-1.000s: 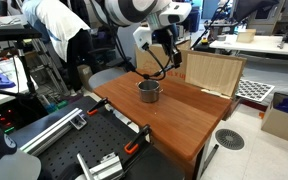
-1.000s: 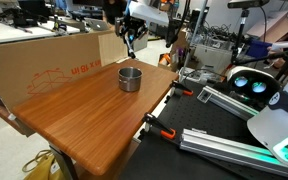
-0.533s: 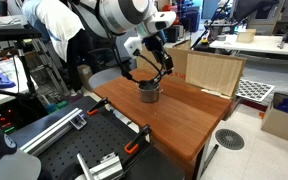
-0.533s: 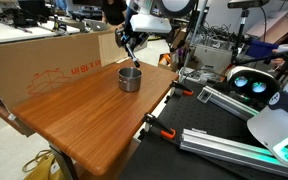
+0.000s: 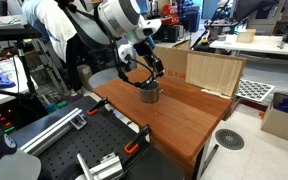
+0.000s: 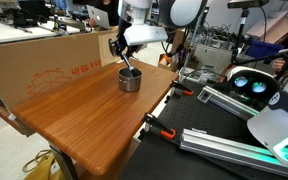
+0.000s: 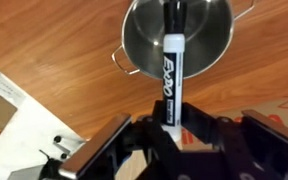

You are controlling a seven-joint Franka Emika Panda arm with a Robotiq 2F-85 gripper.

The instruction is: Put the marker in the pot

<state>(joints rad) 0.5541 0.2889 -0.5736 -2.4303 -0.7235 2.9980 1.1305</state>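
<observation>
Currently the arm reaches down from above over the far part of the wooden table (image 6: 79, 125), wrist bent so the gripper (image 7: 172, 128) points down toward the pot (image 7: 142, 45). Jaws are clamped tight on the marker (image 7: 172, 75), gripping its white barrel near the lower end in the wrist view; the dark fingers (image 7: 144, 140) sit on both sides of it. The marker hangs roughly upright, black end down, right over the pot's opening. In an exterior view the marker's lower end (image 6: 130, 68) is at about rim level of the pot (image 6: 130, 82); can't tell whether it touches the bottom or the wall.

Pot stands upright on the table, small side handles visible in the wrist view, shiny silver inside. In an exterior view the gripper (image 5: 150, 72) is directly above the pot (image 5: 149, 96), only the marker between them.

Around: a big cardboard box (image 6: 44, 55) behind the table, near the pot but apart; a light wooden panel (image 5: 212, 72) standing at the table's far side; orange-handled clamps (image 6: 160, 128) on the edge of the black board in front of the table. None of these blocks the pot.

Hard to make out: the marker is a thin dark sliver in one exterior view, and the grip point is hidden by the fingers there. The pot's top edge is cut off in the wrist view.
</observation>
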